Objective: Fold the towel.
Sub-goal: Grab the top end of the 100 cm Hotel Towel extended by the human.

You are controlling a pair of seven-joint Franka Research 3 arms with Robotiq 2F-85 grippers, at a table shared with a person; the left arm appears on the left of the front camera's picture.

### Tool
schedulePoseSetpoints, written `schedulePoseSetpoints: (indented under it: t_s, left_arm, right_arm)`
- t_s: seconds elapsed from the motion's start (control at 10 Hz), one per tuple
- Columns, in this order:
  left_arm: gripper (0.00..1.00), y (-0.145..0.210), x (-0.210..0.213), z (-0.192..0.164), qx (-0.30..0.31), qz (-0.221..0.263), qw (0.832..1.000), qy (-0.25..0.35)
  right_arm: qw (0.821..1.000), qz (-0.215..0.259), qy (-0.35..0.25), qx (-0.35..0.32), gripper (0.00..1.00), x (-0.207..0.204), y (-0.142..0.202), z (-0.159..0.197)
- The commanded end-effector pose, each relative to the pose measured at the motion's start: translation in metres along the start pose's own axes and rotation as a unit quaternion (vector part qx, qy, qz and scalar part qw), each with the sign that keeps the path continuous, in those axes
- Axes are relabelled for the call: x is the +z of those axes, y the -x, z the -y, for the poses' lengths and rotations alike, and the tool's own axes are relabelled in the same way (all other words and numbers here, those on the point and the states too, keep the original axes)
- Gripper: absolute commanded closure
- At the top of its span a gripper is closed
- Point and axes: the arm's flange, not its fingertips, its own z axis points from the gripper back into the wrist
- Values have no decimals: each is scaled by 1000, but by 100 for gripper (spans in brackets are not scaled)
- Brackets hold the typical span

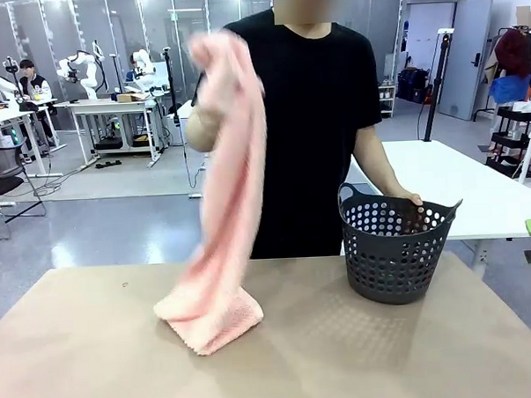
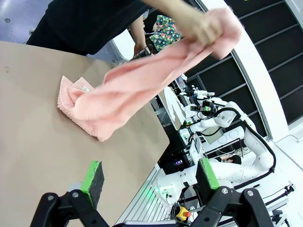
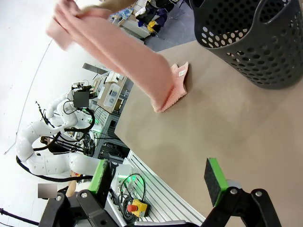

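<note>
1 towel, soft, limp, light, hung from person's hand, lower end bunched on table, frame lower centre-left. Corners looked best to pinch. Left gripper and right gripper gaped wide, empty.

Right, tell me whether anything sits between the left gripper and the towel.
Nothing does: bare table lies between the left gripper and the towel, whose lower end rests on it. A person's hand holds the upper end aloft. The basket stands off to the side.
</note>
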Motion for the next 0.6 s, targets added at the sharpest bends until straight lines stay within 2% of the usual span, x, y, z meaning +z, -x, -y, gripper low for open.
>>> schedulePoseSetpoints:
  t_s: [0.0,0.5]
  left_arm:
    - [0,-1,0,-1,-3,5,1000,9]
    - [0,-1,0,-1,-3,5,1000,9]
  right_arm:
    - [1000,5,-7,11,0,-1,-1,1]
    - [1000,5,-7,11,0,-1,-1,1]
